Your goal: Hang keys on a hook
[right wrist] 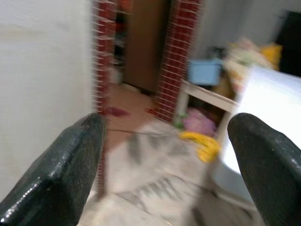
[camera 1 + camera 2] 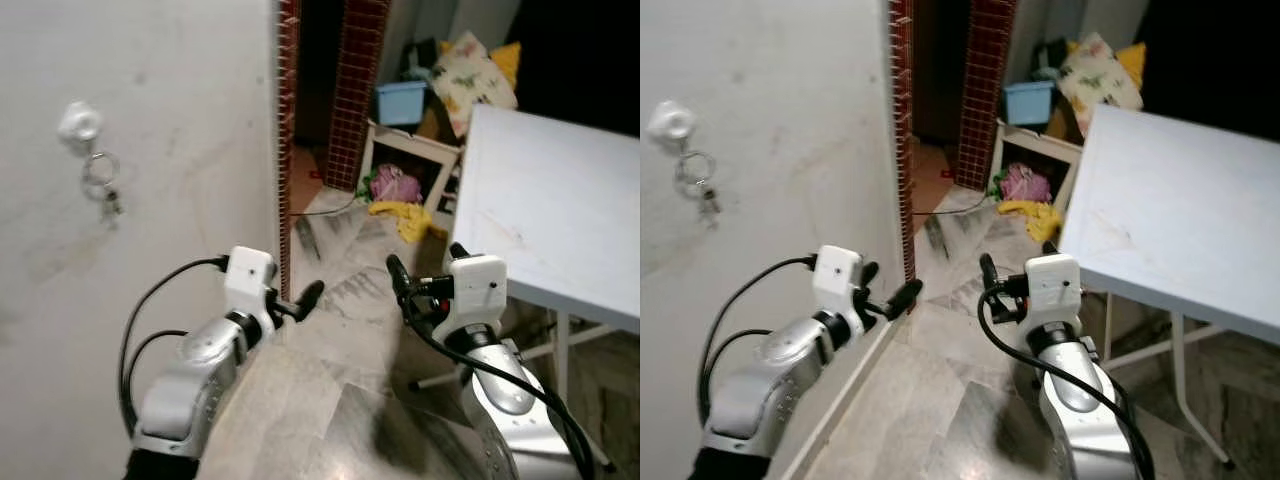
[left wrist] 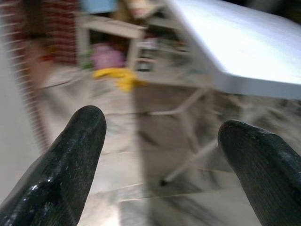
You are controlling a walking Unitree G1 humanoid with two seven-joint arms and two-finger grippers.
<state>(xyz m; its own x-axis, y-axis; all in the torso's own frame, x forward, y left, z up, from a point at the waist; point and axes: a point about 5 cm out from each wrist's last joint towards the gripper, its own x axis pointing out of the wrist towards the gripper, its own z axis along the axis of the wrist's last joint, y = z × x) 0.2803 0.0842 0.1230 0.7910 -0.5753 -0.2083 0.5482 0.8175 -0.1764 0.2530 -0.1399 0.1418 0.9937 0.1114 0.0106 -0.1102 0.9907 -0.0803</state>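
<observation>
White wall (image 2: 150, 200) filling the robot's left, white table (image 2: 560, 220) running off frame at right, left gripper (image 3: 162, 155) and right gripper (image 1: 169, 160) both hovering with fingers spread apart, holding nothing, keys (image 2: 103, 185) dangling from white hook (image 2: 78, 122) high on wall, details blurring.

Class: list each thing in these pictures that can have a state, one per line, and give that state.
Keys: hanging on the hook, against the wall.
Hook: on the wall, loaded with the keys.
Left pincer: open, empty, raised near the wall's corner.
Right pincer: open, empty, raised beside the table.
Table: standing on its legs, top bare.
</observation>
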